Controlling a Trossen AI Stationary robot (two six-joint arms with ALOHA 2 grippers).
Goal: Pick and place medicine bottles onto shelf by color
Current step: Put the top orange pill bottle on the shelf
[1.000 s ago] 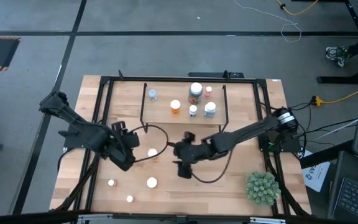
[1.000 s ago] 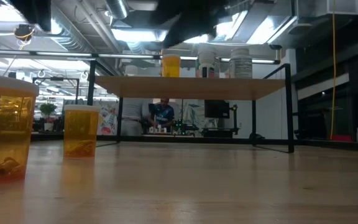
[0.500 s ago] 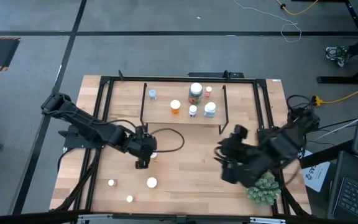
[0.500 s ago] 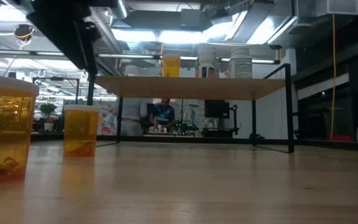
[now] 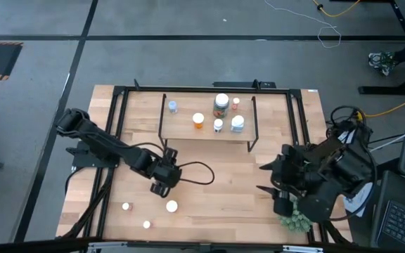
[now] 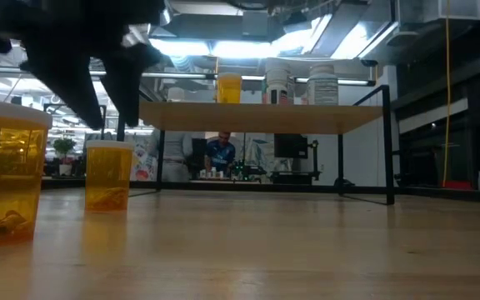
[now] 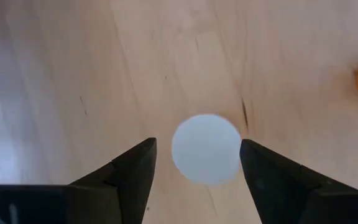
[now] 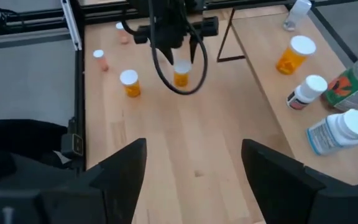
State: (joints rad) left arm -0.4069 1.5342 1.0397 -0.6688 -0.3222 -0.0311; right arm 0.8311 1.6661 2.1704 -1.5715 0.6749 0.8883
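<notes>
Dark jointed arms with looping black cables

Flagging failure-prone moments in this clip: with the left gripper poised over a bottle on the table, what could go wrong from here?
1. The left gripper is open with its fingers either side of a white-capped bottle, which sits nearer one finger; closing could nudge or tip it.
2. The shelf already holds several bottles close together, including an orange bottle, so placing another could knock one.
3. The right gripper waits well above the green plant and may brush it if lowered.
</notes>
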